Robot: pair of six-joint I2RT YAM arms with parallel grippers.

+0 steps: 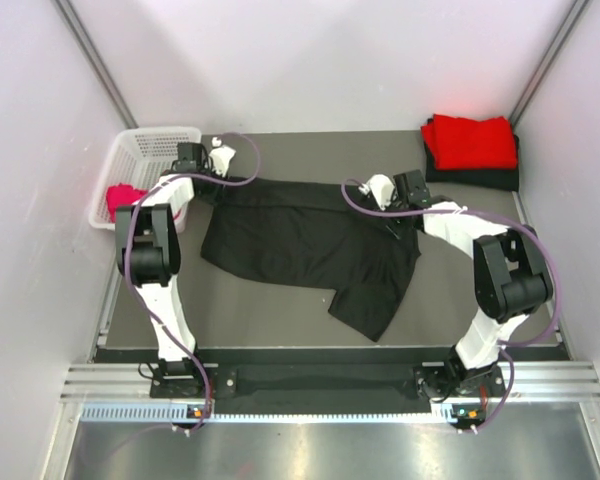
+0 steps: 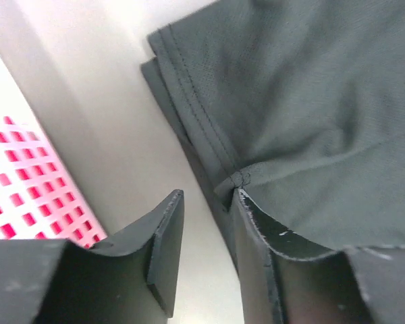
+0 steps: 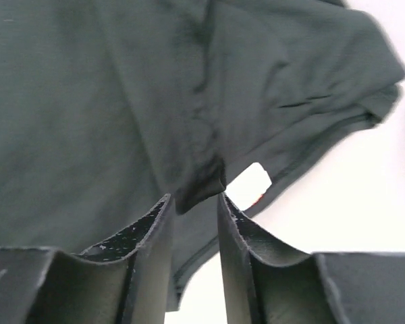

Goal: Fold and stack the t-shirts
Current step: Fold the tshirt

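A large black t-shirt [image 1: 300, 245] lies spread across the middle of the table, one part trailing toward the front right. My left gripper [image 1: 218, 168] hovers at its back left corner. In the left wrist view that gripper [image 2: 208, 196] is open with bare table between the fingers, and the right finger [image 2: 256, 250] touches the shirt's stitched hem [image 2: 209, 135]. My right gripper [image 1: 392, 212] is over the shirt's back right part. Its jaws [image 3: 194, 199] stand apart, with a raised fold of black cloth [image 3: 201, 181] at the tips and a small white tag [image 3: 248, 183] beside them.
A folded red t-shirt [image 1: 470, 140] rests on folded black cloth [image 1: 475, 178] at the back right corner. A white lattice basket [image 1: 150, 150] at the back left holds a pink-red shirt [image 1: 123, 200]. Tent walls close in on both sides.
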